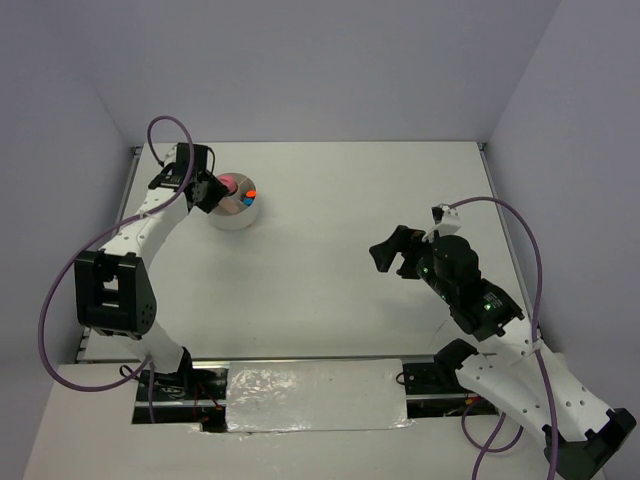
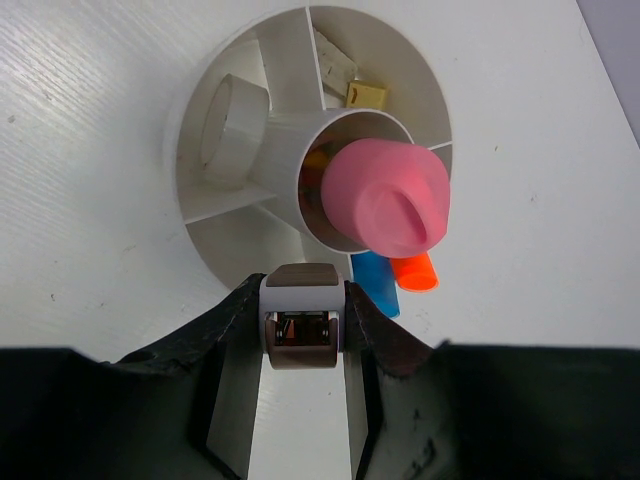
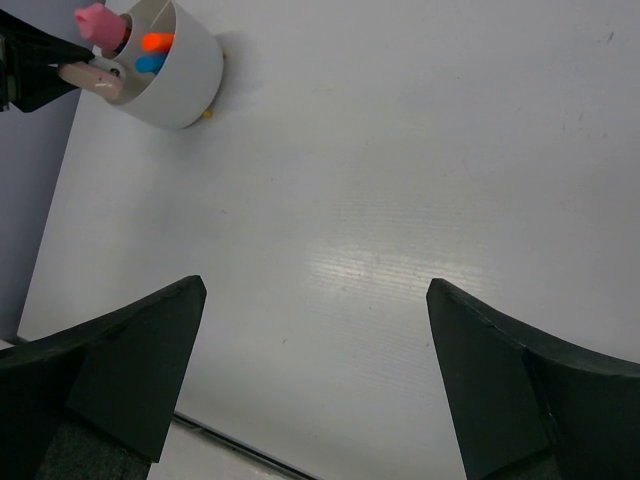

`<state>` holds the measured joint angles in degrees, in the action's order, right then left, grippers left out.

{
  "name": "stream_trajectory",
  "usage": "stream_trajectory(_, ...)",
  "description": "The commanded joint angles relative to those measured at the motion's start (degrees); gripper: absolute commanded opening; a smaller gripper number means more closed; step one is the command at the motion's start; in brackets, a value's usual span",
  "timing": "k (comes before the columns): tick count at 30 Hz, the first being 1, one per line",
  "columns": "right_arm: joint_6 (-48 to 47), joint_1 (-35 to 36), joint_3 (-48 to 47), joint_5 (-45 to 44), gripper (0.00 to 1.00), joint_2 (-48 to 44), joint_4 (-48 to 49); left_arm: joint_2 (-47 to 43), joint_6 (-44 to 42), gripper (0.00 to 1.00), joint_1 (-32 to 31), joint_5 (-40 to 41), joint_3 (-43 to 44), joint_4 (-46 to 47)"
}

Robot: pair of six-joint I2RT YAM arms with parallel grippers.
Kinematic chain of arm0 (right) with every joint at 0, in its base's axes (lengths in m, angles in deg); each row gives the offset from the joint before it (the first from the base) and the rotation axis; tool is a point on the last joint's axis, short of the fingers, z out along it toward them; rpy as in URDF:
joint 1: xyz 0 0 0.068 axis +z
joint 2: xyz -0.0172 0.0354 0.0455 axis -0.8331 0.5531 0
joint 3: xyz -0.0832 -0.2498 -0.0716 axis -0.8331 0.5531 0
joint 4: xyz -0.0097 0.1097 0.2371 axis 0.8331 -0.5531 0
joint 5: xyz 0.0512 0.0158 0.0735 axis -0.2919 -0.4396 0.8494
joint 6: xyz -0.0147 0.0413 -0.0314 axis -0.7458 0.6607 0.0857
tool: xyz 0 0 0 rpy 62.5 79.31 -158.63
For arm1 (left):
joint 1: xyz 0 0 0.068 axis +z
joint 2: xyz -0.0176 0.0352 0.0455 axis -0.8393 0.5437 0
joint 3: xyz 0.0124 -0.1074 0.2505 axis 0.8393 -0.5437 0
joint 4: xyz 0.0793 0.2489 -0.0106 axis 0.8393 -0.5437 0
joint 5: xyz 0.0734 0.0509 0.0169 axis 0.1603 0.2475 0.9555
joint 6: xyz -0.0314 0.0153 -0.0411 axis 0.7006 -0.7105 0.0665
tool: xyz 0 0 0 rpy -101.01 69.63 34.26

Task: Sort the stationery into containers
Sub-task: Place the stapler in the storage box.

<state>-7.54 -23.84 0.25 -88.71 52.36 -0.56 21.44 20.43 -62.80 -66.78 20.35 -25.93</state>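
Observation:
The round whitish container (image 1: 236, 219) stands at the far left of the table, divided into compartments around a centre tube (image 2: 200, 130). A pink cylinder (image 2: 385, 195) sticks up out of the centre tube. Blue (image 2: 376, 282) and orange (image 2: 414, 271) marker caps poke from one compartment, a clear tape ring (image 2: 228, 125) lies in another, and a tan block (image 2: 366, 93) in a third. My left gripper (image 2: 303, 322) is shut on a small white-and-brown block (image 2: 303, 290) just above the container's near rim. My right gripper (image 1: 385, 250) hangs open over bare table (image 3: 315, 300), holding nothing.
The back wall is close behind the container (image 3: 180, 60). A small yellow bit (image 3: 208, 114) lies on the table by the container's base. A foil-covered strip (image 1: 310, 395) runs along the near edge between the arm bases.

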Motion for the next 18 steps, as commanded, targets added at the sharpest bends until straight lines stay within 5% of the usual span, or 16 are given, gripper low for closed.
stream_trajectory(1, 0.45, 0.12, 0.32, -1.00, 1.00, -0.76, 0.41, 0.13, 0.12, 0.00, 0.81, -0.35, 2.28, 2.04)
stream_trajectory(18, 0.45, 0.12, 0.24, -1.00, 1.00, -0.76, 0.49, -0.05, 0.29, 0.00, 1.96, -1.85, 1.05, 3.27)
